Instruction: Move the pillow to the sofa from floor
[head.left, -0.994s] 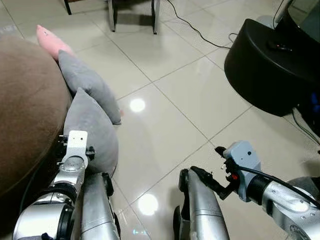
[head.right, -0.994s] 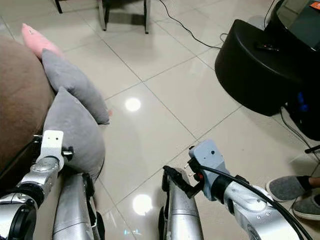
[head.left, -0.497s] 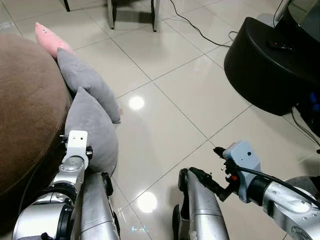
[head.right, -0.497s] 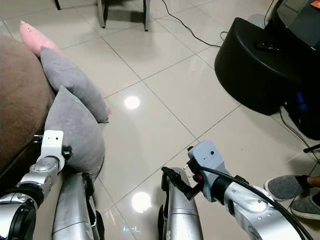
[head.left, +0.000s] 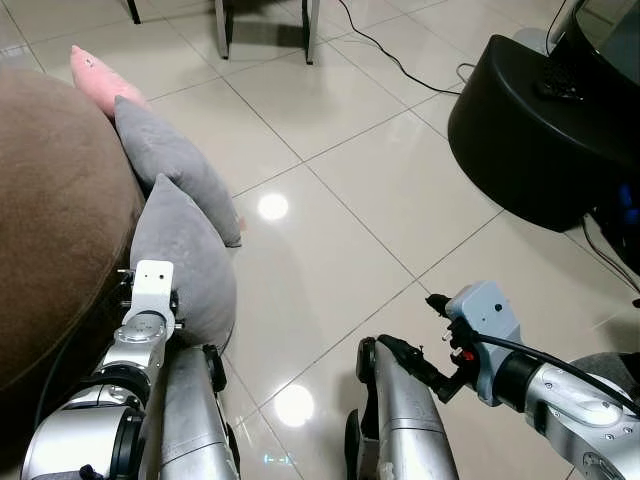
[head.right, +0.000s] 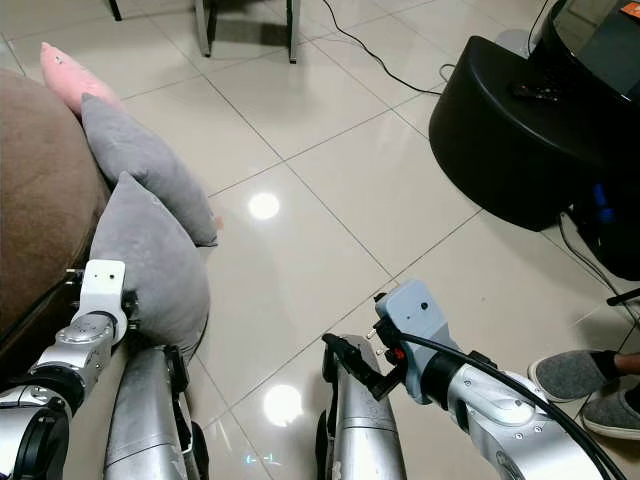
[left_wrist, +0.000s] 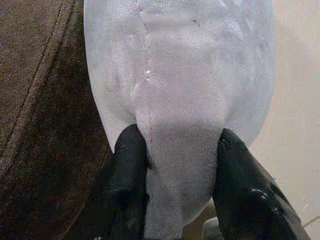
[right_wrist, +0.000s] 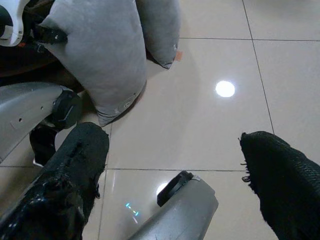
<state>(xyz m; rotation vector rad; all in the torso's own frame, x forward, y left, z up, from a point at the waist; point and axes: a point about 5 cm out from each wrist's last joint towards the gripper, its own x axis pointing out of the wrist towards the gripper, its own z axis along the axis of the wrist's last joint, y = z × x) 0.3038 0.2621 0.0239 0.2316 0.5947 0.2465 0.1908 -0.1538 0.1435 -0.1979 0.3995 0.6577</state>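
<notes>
While its two black fingers (left_wrist: 129, 175) pinch the lower end of a soft grey fabric pillow (head.left: 185, 262), the left pincer (left_wrist: 175, 190) sits low beside the brown upholstered sofa (head.left: 55, 220). That pillow stands on the glossy beige tiled floor (head.left: 350, 200), leaning against the sofa, with a second grey pillow (head.left: 170, 160) and a pink cushion (head.left: 100, 85) just beyond. Spread wide and holding nothing, the right pincer (right_wrist: 175, 175) hovers over the tiles near a round black pouf (head.left: 540, 135).
</notes>
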